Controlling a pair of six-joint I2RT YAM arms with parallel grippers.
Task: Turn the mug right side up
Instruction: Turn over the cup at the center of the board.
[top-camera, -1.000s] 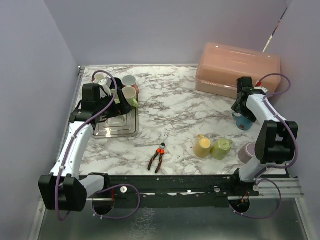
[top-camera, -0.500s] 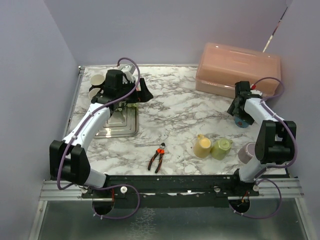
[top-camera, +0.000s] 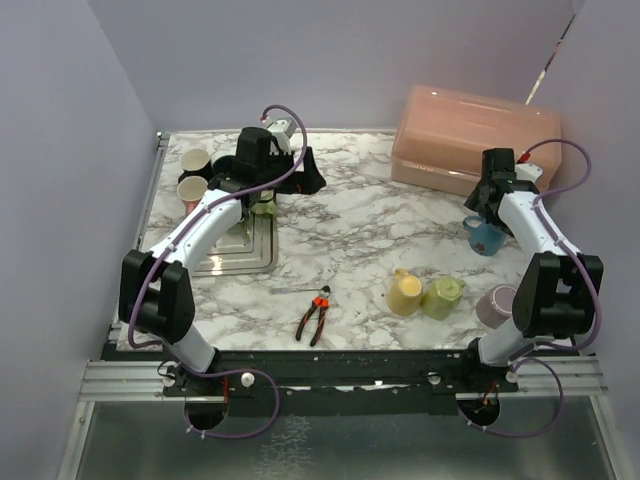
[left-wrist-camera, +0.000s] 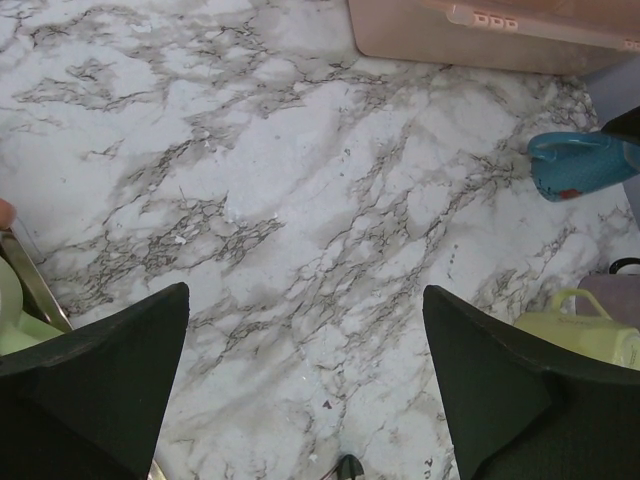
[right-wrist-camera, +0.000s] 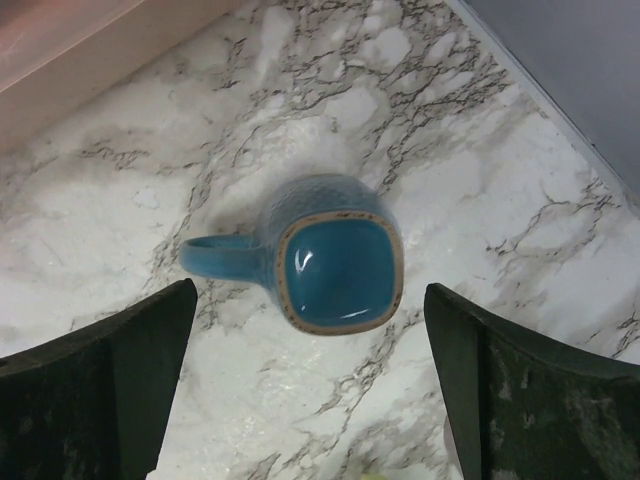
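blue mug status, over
Left gripper open, empty. Right gripper open above blue mug. It looks mouth down, standing free. Nothing blocking it.

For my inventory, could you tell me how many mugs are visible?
8: two dark mugs, pink mug back left; pale mug under left arm; yellow mug, green mug front; blue mug, grey mug right. Others may be hidden.

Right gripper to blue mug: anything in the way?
Nothing visible. The right gripper hangs open directly above the blue mug, which stands alone on bare marble, mouth down. The pink bin lies off to one side.
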